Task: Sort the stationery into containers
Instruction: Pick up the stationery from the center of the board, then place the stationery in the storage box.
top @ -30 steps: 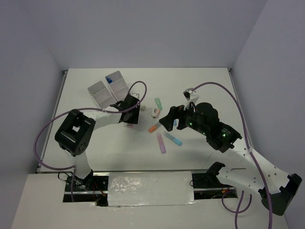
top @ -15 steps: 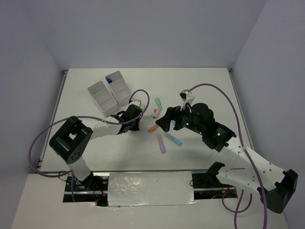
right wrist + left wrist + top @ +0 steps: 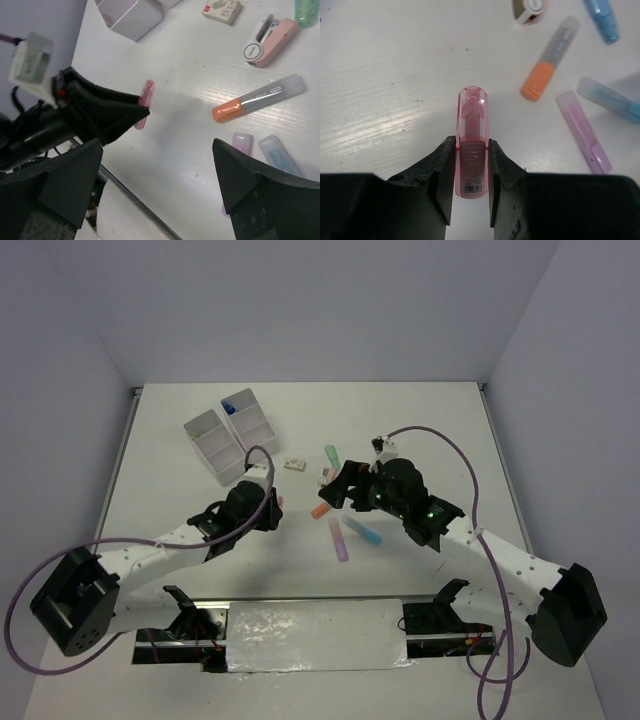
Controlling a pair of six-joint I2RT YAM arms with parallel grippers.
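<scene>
One pink highlighter [image 3: 471, 125], light, stiff and likely slick, is clamped around its middle by your left gripper [image 3: 471, 152], low over the table [image 3: 380, 75] near the containers [image 3: 230, 435]. Its long axis runs straight out, cap leading. This mid-barrel hold looks safe. Your right gripper [image 3: 157, 145] gapes wide.

Six short plastic highlighters: a pink highlighter [image 3: 471, 150], orange [image 3: 549, 61], purple [image 3: 584, 132], green [image 3: 331, 454], two blue [image 3: 603, 22]. One pink tape roller [image 3: 270, 37]. One tan eraser [image 3: 221, 10]. One white bin block [image 3: 228, 430].

open table [image 3: 380, 75] left of pink highlighter [image 3: 471, 125]; orange highlighter [image 3: 549, 64], purple highlighter [image 3: 584, 134] crowd right.
</scene>
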